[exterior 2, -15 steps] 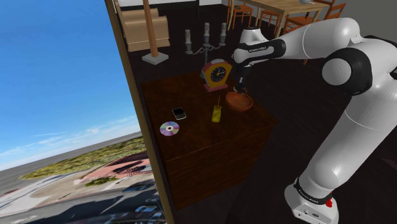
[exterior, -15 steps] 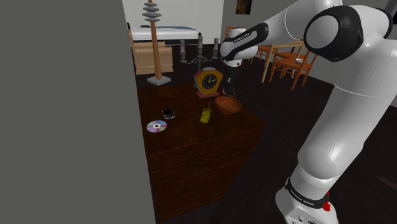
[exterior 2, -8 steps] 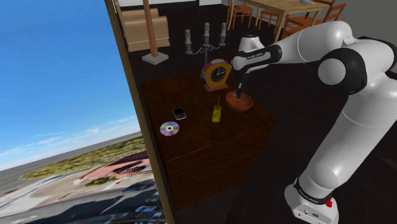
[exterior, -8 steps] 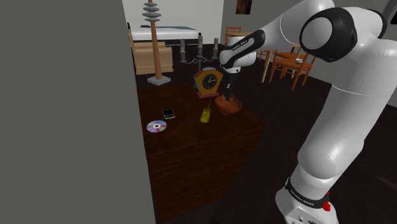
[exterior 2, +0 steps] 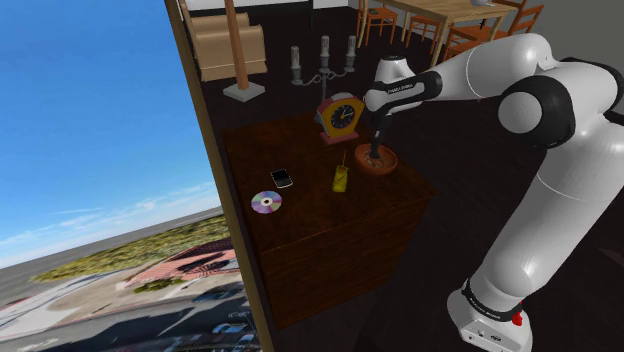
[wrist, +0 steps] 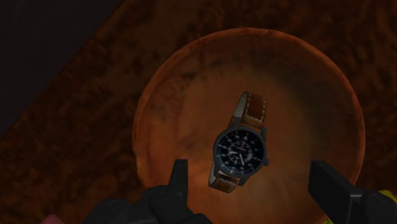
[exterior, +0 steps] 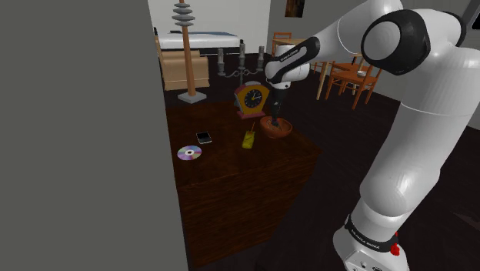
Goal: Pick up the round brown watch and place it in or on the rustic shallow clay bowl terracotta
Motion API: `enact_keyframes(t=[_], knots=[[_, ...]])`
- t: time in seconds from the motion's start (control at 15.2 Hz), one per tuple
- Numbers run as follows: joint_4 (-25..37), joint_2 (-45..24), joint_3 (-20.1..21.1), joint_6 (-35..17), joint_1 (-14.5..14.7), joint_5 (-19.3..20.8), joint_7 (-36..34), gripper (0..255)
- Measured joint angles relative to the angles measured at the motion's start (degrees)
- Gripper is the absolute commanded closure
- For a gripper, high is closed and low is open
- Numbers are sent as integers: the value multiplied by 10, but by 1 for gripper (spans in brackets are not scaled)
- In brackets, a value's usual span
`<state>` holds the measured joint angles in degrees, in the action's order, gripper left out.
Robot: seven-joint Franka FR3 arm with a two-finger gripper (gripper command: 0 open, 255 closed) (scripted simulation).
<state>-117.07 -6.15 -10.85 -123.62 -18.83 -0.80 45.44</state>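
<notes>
The brown-strapped watch (wrist: 240, 146) with a dark round dial lies inside the reddish-brown clay bowl (wrist: 184, 95). My gripper (wrist: 254, 175) hangs just above it, open, its fingers (wrist: 179, 180) standing apart on either side of the watch without touching it. In the shoulder view the gripper (exterior: 275, 122) dips into the bowl (exterior: 282, 131) near the table's far right corner. The second exterior view has the gripper (exterior 2: 373, 153) over the same bowl (exterior 2: 388, 163).
On the dark wooden table (exterior: 231, 173) stand a red and yellow clock (exterior: 252, 98) behind the bowl, a small yellow object (exterior: 248, 139), a disc (exterior: 188, 152) and a small black item (exterior: 204, 138). A grey wall (exterior: 77, 131) bounds the shoulder view's left.
The gripper has come down into the bowl with the watch, then its fingers have spread and let the watch go into the bowl.
</notes>
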Motion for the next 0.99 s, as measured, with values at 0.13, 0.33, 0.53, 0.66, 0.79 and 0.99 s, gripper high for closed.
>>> enact_keyframes(t=[0.13,0.33,0.53,0.66,0.79,0.99], knots=[[0,0,0,0,0,0,0,0],[6,3,0,9,1,1,-2,0],[34,20,0,53,1,5,-4,0],[39,27,0,64,2,6,-5,0],[41,27,0,68,1,6,-5,0],[41,28,0,68,1,6,-4,0]])
